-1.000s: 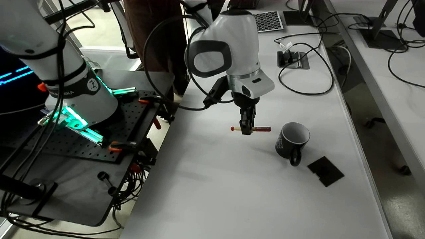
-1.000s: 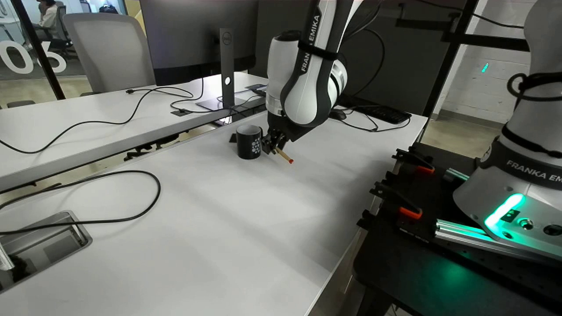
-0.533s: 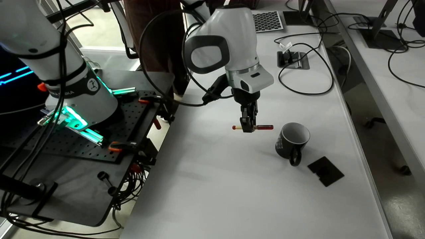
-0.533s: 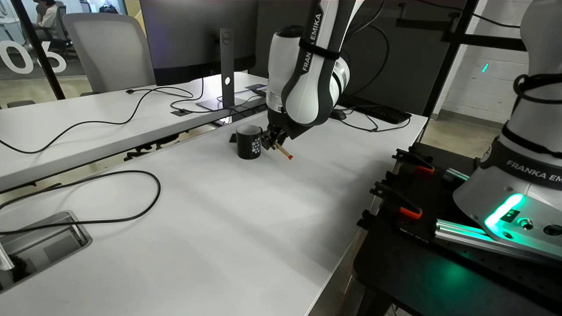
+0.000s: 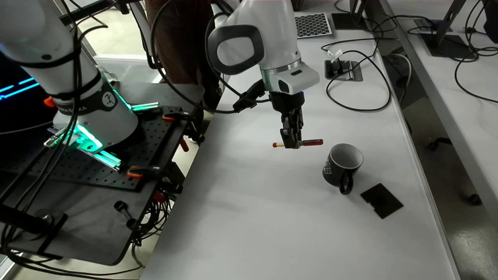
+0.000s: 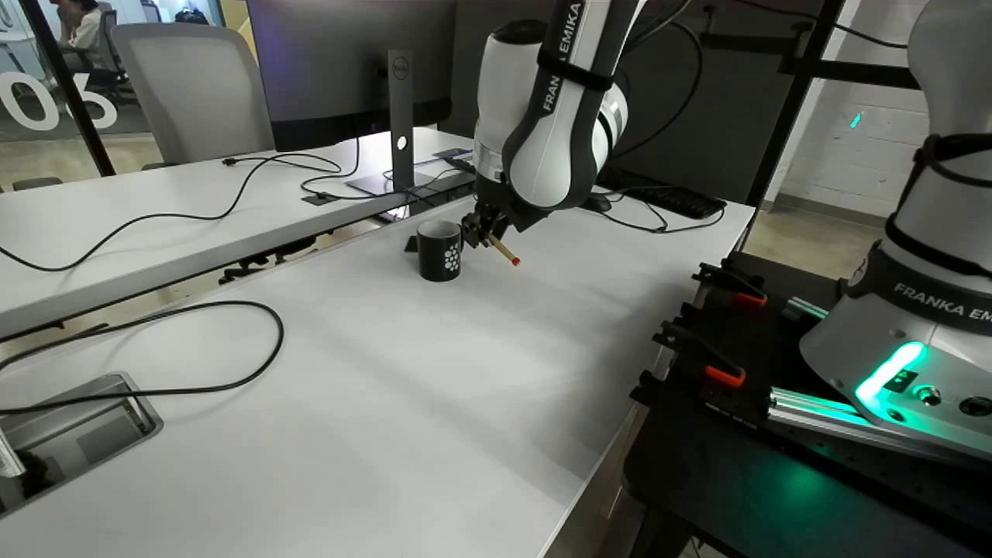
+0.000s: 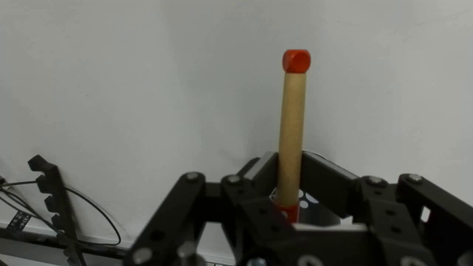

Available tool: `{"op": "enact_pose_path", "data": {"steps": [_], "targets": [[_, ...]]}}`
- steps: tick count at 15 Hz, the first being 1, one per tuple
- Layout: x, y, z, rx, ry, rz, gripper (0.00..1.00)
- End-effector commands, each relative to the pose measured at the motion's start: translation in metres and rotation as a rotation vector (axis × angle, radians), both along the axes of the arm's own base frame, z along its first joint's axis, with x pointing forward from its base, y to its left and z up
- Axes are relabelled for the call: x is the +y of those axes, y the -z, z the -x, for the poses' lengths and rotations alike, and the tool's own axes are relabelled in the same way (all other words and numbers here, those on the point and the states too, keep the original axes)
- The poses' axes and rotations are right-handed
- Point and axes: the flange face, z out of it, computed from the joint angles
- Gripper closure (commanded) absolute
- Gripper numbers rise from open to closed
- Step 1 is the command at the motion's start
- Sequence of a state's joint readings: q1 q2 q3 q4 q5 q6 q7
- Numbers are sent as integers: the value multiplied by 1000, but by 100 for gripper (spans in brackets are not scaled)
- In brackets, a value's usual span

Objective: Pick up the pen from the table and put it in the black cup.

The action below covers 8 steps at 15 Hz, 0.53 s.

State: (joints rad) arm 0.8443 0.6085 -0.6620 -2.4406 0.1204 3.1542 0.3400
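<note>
Wrist view: fingers pinching pen above tabletop near black cup, hiding pen's far end and much of cup; in exterior view, cup partly blocking flat black piece.

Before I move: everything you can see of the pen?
The pen is slim and straight: orange-red tip, tan shaft that looks like wood, darker red other end. The fingers grip it near its middle; nothing else visibly touches it. It looks roughly level, appears clear of the table, and is near the black cup, not in it.
</note>
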Motion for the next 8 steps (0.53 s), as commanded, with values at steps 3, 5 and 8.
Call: {"op": "enact_pose_path", "data": {"steps": [3, 5, 8], "targets": [[7, -27, 12, -31, 17, 12, 95], [10, -27, 12, -27, 0, 13, 52], [20, -2, 9, 109, -54, 2, 31]]}}
